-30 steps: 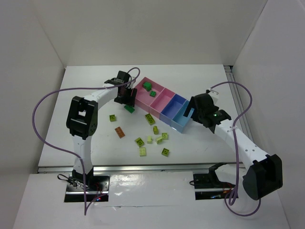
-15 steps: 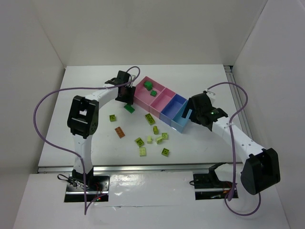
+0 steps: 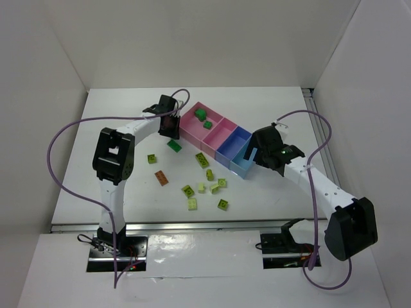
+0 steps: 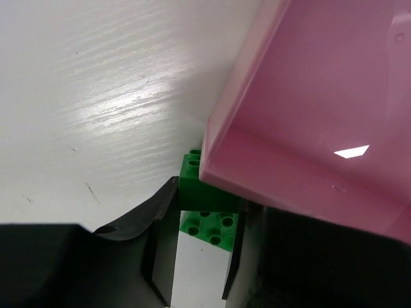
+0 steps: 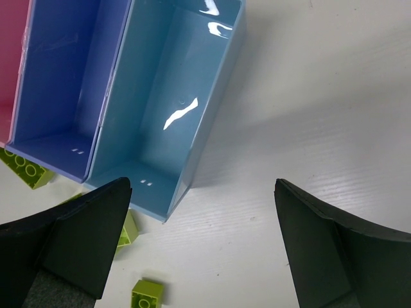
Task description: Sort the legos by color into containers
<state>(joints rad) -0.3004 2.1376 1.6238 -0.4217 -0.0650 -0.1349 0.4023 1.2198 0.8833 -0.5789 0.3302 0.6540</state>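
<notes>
Claws: your left claw (image 4: pixel 199 251) pinches a dark green lego (image 4: pixel 209 196) beside the pink container (image 4: pixel 308 96); right claw (image 5: pixel 202 212) gapes wide.

green brick (image 4: pixel 209 196) partly behind pink bin (image 4: pixel 308 96)

Lab cell: white walls (image 3: pixel 192 38), table with bins and legos

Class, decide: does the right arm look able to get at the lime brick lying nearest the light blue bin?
Probably yes. The right gripper hangs open by the light blue bin, and that lime brick lies on open table a little way off, just past the bin's corner.
</notes>
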